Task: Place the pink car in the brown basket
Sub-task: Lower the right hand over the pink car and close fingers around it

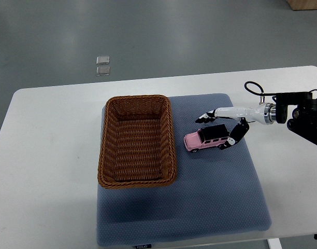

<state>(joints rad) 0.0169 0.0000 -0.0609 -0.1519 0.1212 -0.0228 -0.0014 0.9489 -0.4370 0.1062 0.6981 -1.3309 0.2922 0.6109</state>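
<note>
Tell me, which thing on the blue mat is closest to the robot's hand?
The pink car. The right hand hangs right over its back end, while the brown basket sits farther left, apart from the hand.

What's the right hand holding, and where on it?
The right hand straddles the pink car at its rear end: fingers beside the black roof, thumb against the tail. The car sits on the blue mat; the grip is still open.

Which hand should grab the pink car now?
Right. The white-and-black right hand already brackets the pink toy car with the black roof on the blue-grey mat, beside the brown woven wicker basket. No left arm is in view.
</note>
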